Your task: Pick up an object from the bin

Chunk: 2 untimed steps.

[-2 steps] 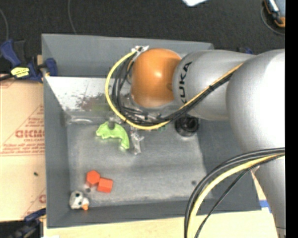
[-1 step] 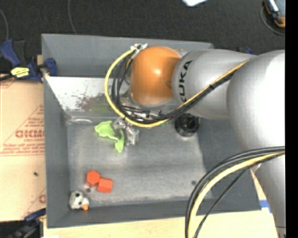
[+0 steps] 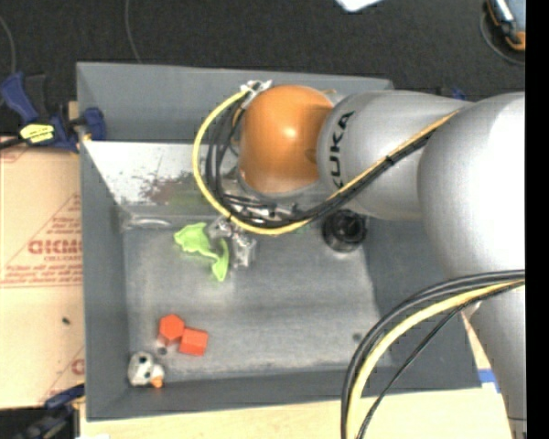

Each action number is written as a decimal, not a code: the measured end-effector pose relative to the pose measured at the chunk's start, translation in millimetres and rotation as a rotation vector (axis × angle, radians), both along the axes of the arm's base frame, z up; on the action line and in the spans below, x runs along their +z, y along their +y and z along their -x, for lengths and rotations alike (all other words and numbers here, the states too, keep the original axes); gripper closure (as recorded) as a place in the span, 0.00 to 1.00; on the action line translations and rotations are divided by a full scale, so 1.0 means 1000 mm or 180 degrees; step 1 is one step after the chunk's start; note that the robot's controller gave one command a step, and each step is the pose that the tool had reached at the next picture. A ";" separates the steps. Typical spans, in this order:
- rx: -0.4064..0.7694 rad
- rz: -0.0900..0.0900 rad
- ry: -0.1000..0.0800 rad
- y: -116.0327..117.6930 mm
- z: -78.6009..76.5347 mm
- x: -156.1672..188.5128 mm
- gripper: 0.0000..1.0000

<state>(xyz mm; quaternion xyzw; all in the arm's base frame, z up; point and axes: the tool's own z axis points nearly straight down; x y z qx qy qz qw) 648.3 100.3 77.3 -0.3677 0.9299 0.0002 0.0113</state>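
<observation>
My gripper (image 3: 236, 245) reaches down under the orange wrist cover toward the back middle of the bin floor. Its metal fingers (image 3: 244, 248) stand right beside a floppy light-green thing (image 3: 196, 240), touching its right end near a green lobe (image 3: 220, 266). Whether the green thing sits between the fingers is hidden by the wrist.
A black round thing (image 3: 344, 229) lies just right of the gripper, partly under the arm. Two orange blocks (image 3: 184, 335) sit near the front left. A small white and grey toy (image 3: 145, 369) with an orange tip lies in the front left corner.
</observation>
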 end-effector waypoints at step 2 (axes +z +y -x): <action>-0.0225 -0.0007 -0.0012 -0.003 0.032 0.140 1.00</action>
